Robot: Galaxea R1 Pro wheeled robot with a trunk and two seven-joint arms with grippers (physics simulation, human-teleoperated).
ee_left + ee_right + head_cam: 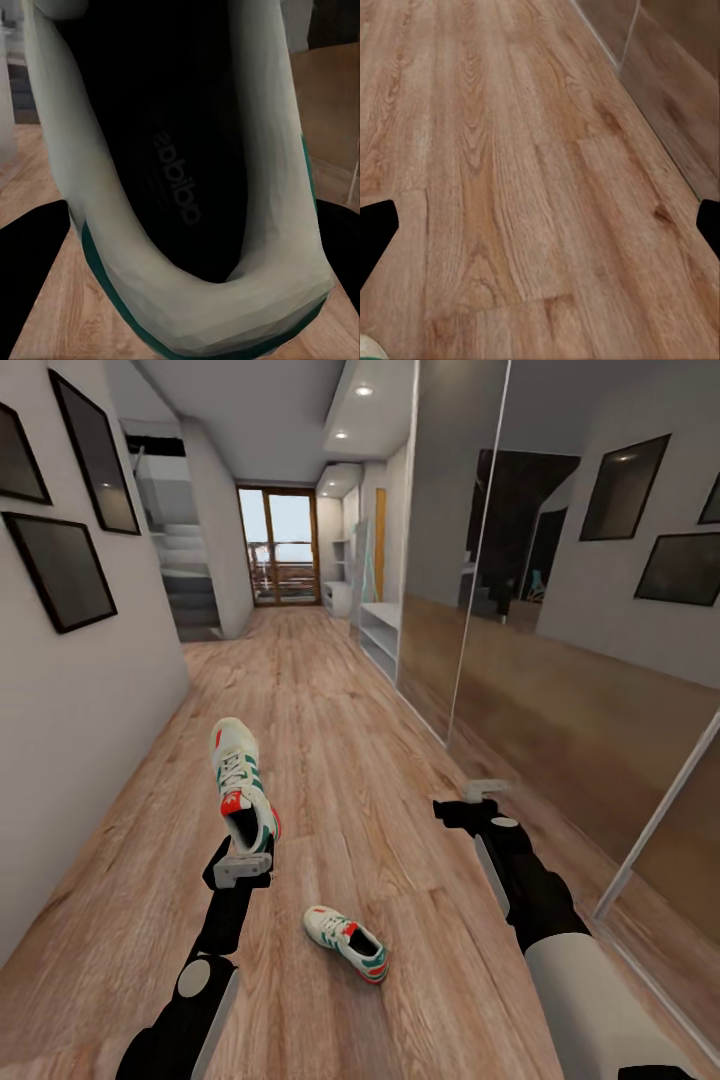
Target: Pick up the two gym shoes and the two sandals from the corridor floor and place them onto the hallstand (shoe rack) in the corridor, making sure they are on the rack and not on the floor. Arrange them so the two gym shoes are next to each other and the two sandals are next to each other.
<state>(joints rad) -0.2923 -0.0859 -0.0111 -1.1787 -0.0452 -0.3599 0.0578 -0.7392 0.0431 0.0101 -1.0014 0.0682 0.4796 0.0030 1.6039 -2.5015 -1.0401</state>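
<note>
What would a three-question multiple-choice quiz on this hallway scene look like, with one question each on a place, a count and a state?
1. Where is the second gym shoe?
A. on the corridor floor between the two arms
B. on a wall shelf
C. in the right gripper

2. How many gym shoes show in the head view?
A. one
B. two
C. four

3. What is the left gripper doing?
A. hanging open with nothing in it
B. holding a sandal
C. holding a gym shoe off the floor

Answers:
1 A, it lies on the wood planks ahead of the robot.
2 B, one held and one lying down.
3 C, the white shoe stands up from its fingers.
</note>
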